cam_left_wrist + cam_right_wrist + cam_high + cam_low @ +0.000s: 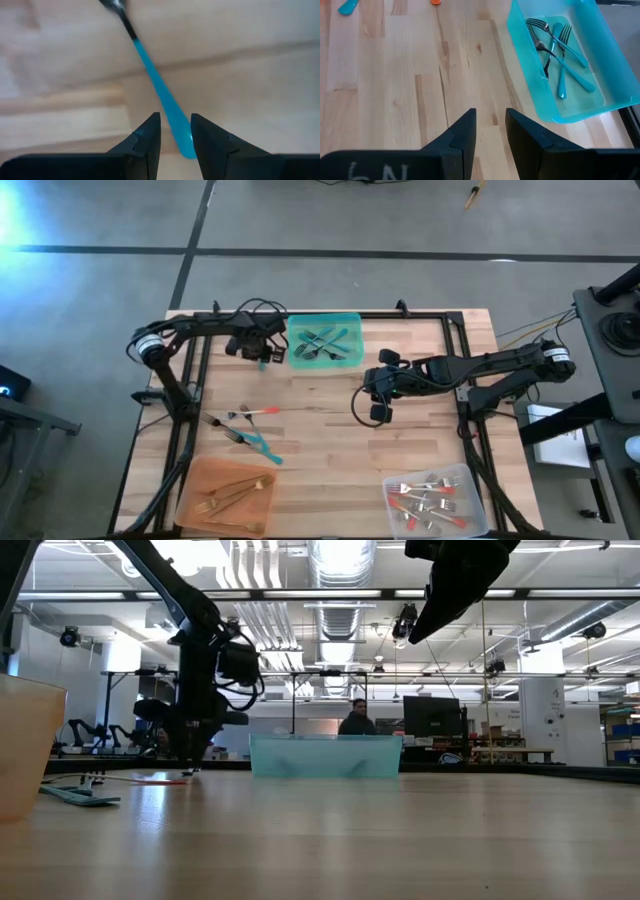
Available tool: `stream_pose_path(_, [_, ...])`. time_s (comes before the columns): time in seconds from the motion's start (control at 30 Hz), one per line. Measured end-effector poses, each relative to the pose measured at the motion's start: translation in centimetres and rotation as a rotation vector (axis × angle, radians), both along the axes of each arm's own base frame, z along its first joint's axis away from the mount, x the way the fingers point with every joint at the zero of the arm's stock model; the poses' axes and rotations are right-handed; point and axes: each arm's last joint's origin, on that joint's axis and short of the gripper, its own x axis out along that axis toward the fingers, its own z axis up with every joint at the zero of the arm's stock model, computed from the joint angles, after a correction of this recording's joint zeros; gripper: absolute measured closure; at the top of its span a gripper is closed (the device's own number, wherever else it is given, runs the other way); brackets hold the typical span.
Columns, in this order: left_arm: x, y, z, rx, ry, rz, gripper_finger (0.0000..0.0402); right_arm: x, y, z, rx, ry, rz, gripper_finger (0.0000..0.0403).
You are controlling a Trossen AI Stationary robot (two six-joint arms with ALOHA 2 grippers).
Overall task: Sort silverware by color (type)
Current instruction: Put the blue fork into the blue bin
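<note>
My left gripper [262,355] [175,132] hovers just left of the teal tray [352,320], part open over a teal-handled utensil [150,65] whose silver head points away from the fingers. The tray holds several teal-handled forks [560,50]. Loose silverware lies on the table's left part: a red-handled fork [262,411] and teal-handled pieces [258,444]. My right gripper [372,388] [491,127] hangs part open and empty over the table's middle, high above the wood in the low view [455,585]. My left gripper's two parted fingers hover over the teal handle near its free end [181,137]. The fingers come from above, pointing down, and the utensil lies below them on the table top [190,770].
An orange tray [190,480] with gold utensils sits at the near left corner. A clear tray [470,480] with red-handled forks sits at the near right. Bare wood lies between them and across the middle. A person [357,718] sits beyond the far edge.
</note>
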Motion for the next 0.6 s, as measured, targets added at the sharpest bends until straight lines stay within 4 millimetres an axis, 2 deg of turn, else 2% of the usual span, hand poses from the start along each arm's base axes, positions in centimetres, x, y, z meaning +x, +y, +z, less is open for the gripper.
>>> stream_pose_path(0.3, [0.5, 0.0, -1.9, -0.087, 0.02, 0.009, 0.031, 0.0, 0.0, 0.0, 0.0, 0.0, 0.0, 0.0307])
stream_pose_path(0.43, [0.6, 0.1, -2.2, -0.098, 0.032, 0.01, 0.0312, 0.0, 0.0, 0.0, 0.0, 0.0, 0.0, 0.0307])
stream_pose_path(0.6, [0.6, 0.1, -2.2, -0.115, 0.028, -0.003, 0.0345, 0.0, 0.0, 0.0, 0.0, 0.0, 0.0, 0.0307])
